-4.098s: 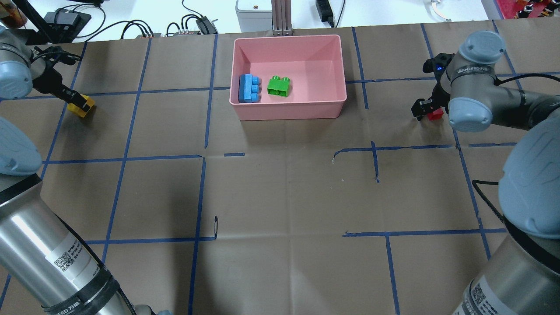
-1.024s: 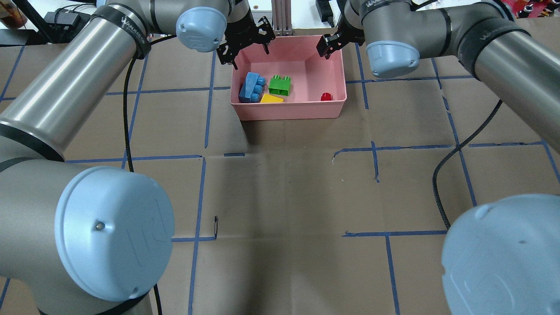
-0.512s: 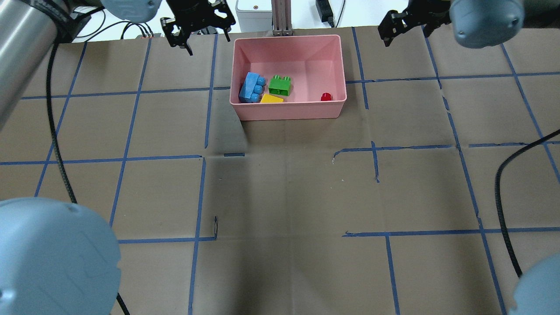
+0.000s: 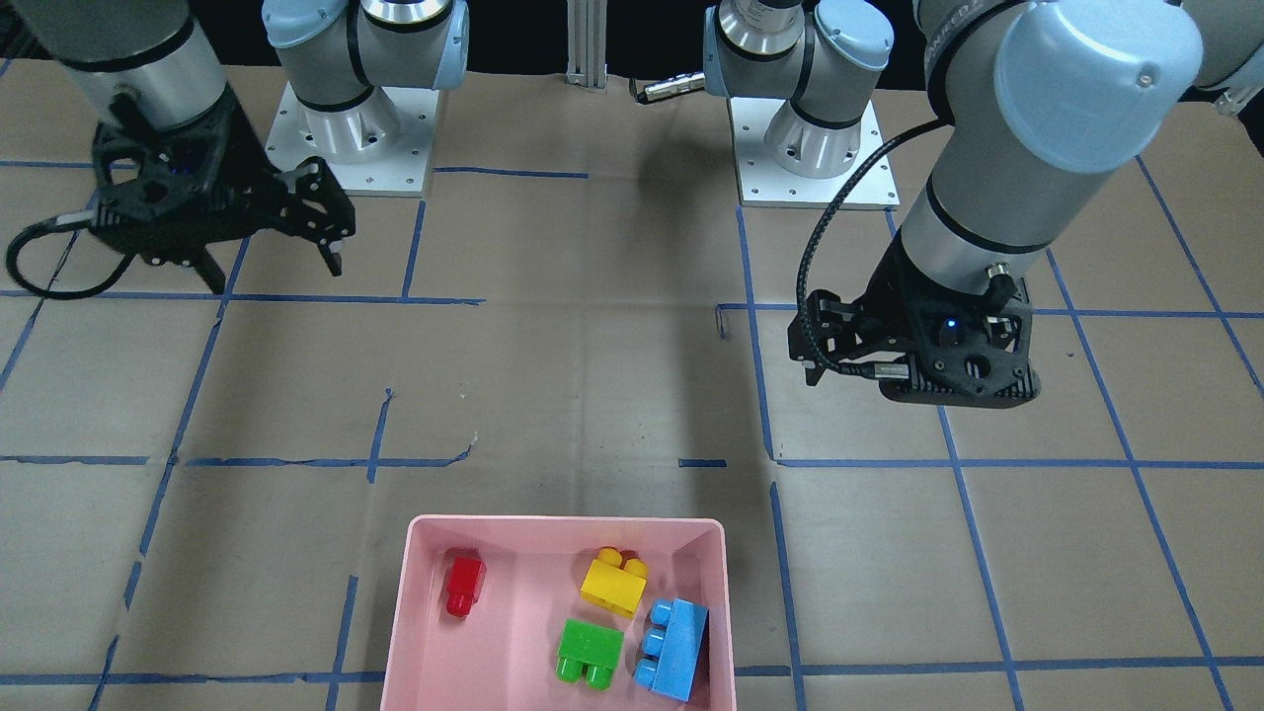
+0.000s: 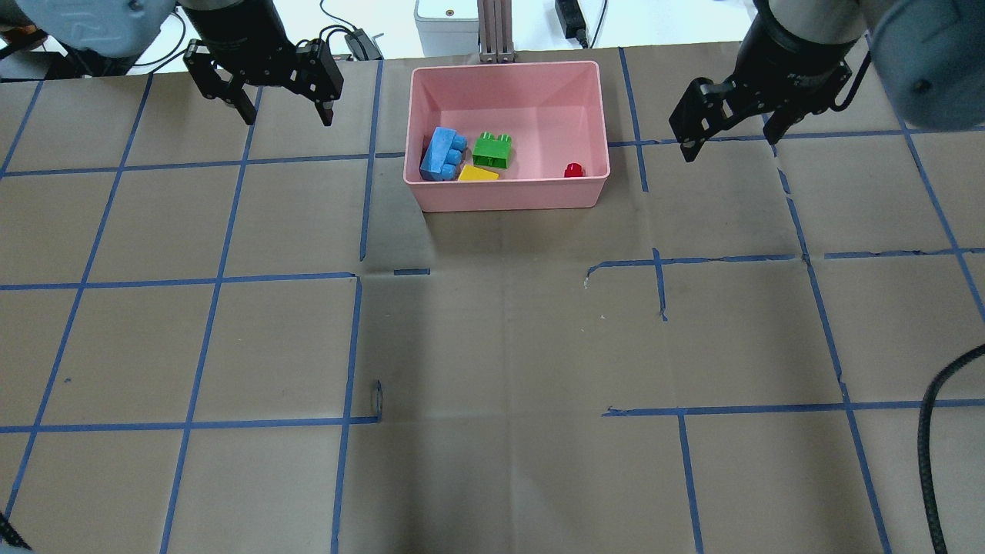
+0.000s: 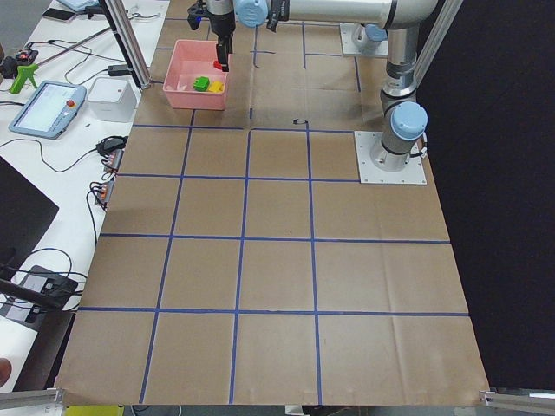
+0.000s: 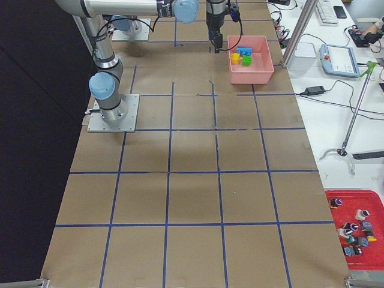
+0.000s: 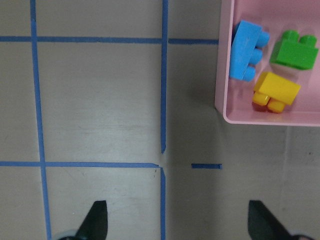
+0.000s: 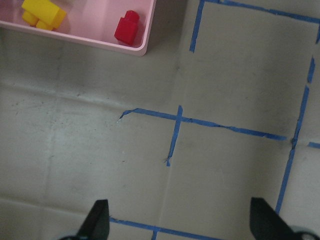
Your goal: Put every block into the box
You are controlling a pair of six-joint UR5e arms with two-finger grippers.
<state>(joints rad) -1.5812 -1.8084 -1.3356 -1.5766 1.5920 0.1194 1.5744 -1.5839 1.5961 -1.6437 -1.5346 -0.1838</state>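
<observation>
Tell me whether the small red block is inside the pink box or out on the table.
Inside. The red block lies on the floor of the pink box, within its walls.

Even bright light, soft shadows

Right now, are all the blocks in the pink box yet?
Yes, it looks finished. Done: the green block, red block, blue block and yellow block all lie inside the box. In hand: nothing; the left gripper and right gripper hang open and empty off to its sides. Left: nothing I can see.
</observation>
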